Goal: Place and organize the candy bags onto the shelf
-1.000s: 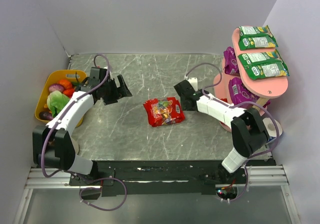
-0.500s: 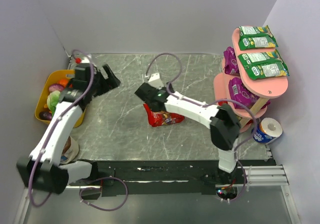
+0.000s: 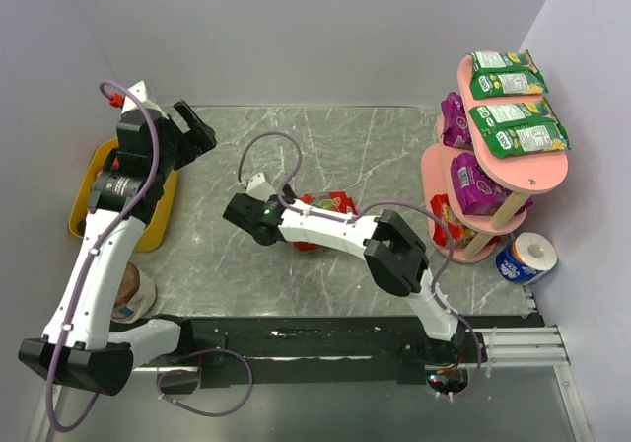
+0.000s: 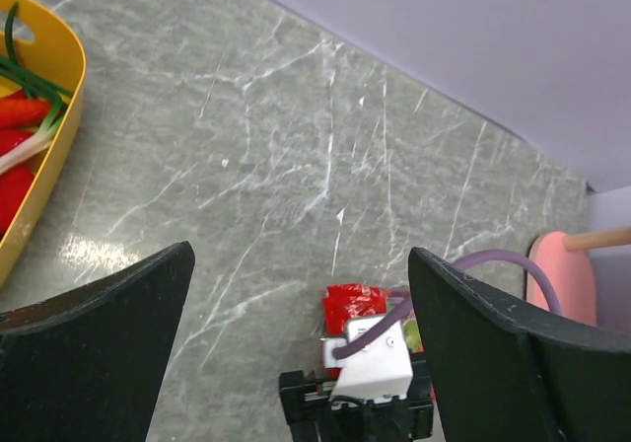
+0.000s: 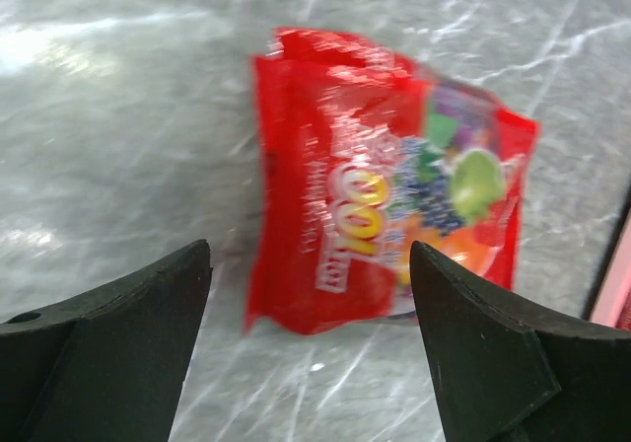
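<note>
Currently one red bag point(image 5: 385, 225) lies flat on the table point(image 3: 296, 146), near its middle and well apart from the shelf point(image 3: 542, 171). Two green bags point(image 3: 518, 126) occupy the top tier and two purple bags point(image 3: 473, 181) the middle tier. A red item point(image 3: 447, 215) on the bottom tier looks like the second red bag. Judged status: five placed, one left. Over the table bag, the right gripper point(image 5: 308, 255) has its jaws spread wide and empty, with no contact visible. Raised near the bowl point(image 4: 64, 126), the left gripper point(image 4: 299, 264) is likewise wide apart and empty.
</note>
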